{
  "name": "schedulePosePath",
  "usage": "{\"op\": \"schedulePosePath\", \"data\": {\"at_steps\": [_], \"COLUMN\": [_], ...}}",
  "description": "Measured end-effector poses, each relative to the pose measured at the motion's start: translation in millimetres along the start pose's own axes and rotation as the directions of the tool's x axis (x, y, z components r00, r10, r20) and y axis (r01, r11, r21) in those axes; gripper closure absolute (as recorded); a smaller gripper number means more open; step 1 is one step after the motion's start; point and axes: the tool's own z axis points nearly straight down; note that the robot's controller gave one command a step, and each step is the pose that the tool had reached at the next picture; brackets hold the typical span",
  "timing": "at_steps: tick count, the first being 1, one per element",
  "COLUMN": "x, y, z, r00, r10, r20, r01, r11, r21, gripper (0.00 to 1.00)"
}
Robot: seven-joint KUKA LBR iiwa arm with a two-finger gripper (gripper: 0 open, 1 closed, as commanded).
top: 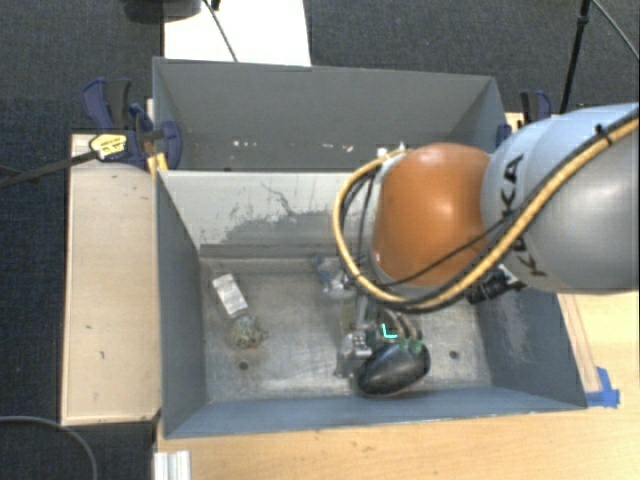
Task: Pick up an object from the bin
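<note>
We've got the gripper (360,353) low in the bin (180,298), a black rounded lump (395,370) just to its right. Open or closed, we can't tell; a white packet (229,294) lies well left.

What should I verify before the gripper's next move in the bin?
1. Gripper low over the floor of the bin, near its front wall: ok.
2. Nearest thing, a dark rounded object, lies right beside the gripper: ok.
3. Grasp on that object: cannot tell.
4. Small pale packet and crumpled brownish scrap lie apart to the left, out of the way: ok.
5. Clearance to the front wall: cannot tell, looks tight.
</note>
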Motion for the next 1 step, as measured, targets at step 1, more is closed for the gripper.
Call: {"op": "schedulePosePath", "data": {"at_steps": [1], "x": [-9.4], "y": [-56.2], "z": [62.2], "r00": [0.999], "r10": [-0.05], "r20": [0.002], "r01": [0.05], "r11": [0.999], "r21": [0.002], "gripper": [0.0]}}
